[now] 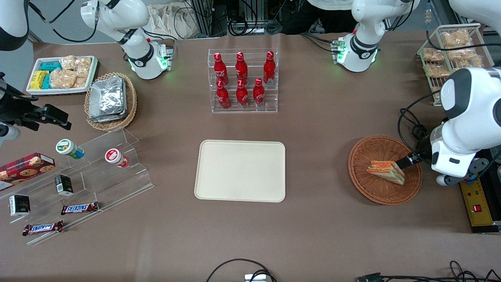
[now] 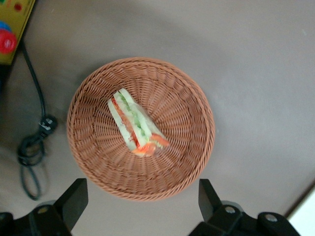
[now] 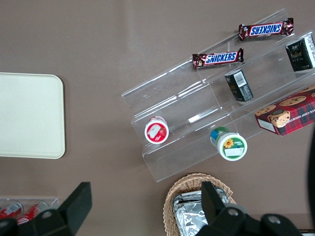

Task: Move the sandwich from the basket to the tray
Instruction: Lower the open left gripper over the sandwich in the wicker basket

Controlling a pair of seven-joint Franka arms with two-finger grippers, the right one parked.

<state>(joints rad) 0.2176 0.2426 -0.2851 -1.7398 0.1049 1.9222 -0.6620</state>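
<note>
Cream plastic catches the eye first: the tray point(image 1: 240, 170) lies bare in the middle of the table, nearer the front camera than the rack of red bottles point(image 1: 243, 80). Well apart from it, toward the working arm's end, sits the basket point(image 1: 360, 178), round and woven, with the sandwich point(image 1: 385, 170) lying in it a little off centre, its orange and green layers showing on the cut side. Just beside that, over the basket's edge, hangs the gripper point(image 2: 142, 201). From the wrist camera its two dark fingers point(image 2: 74, 199) stand wide apart, one on each side of the basket, and they hold nothing; the sandwich sits between them but lower down, untouched.

So the pick is not yet made, I would say. What worries me is the wedge itself: it is soft and sloped, and a squeeze across the tapering faces could push it out sideways or press the filling loose. Coming down off line, a finger might also catch the wicker rim and drag the light basket along. A loose hold could drop it on the table short of the tray.
</note>
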